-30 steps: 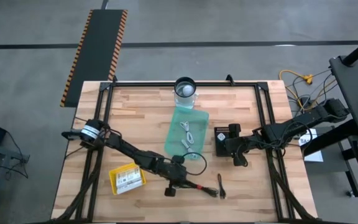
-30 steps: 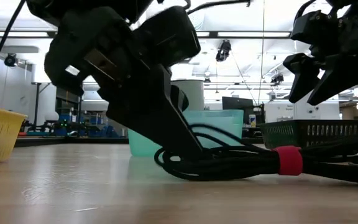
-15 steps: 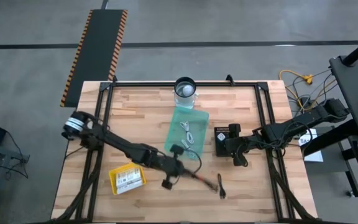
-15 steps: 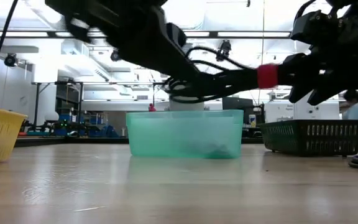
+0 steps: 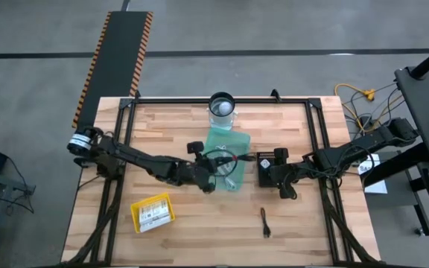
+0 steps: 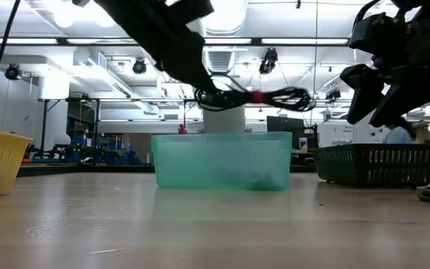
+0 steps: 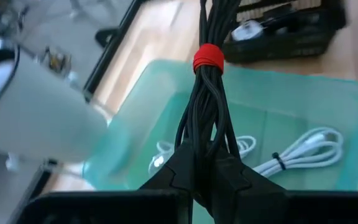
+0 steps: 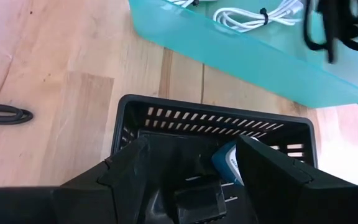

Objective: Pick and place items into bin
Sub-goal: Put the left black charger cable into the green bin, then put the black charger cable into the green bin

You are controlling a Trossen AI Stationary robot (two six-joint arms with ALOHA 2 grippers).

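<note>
My left gripper (image 5: 213, 171) is shut on the coiled black cable (image 6: 263, 96), a bundle bound by a red tie (image 7: 208, 57). It holds the cable in the air above the teal bin (image 5: 216, 146). Short white cables (image 7: 303, 149) lie on the bin's floor. My right gripper (image 8: 191, 168) hovers open over the black mesh basket (image 8: 216, 121), where a blue-white piece (image 8: 227, 163) and a black cube (image 8: 197, 200) lie. White printed cards lie in the yellow basket (image 5: 153, 214). My left gripper pinches the cable bundle between its two fingers (image 7: 185, 165) at the bundle's near end (image 7: 205, 134), below the red tie. The fingers slant down from the table's left and lie along the bundle. The cable is lifted clear and sticks out roughly level over the bin (image 6: 222, 161).
A white cylinder (image 5: 222, 106) stands at the bin's far end. A small black piece (image 5: 264, 222) lies on the wood near the table's near edge. The yellow basket sits at the near left. Bare wood lies between the yellow basket and the black piece.
My left gripper has risen from the table's near edge and swung toward the far side, carrying the black cable. The cable, which lay on the wood, is now lifted clear above the teal bin. The small black piece stayed on the table.
</note>
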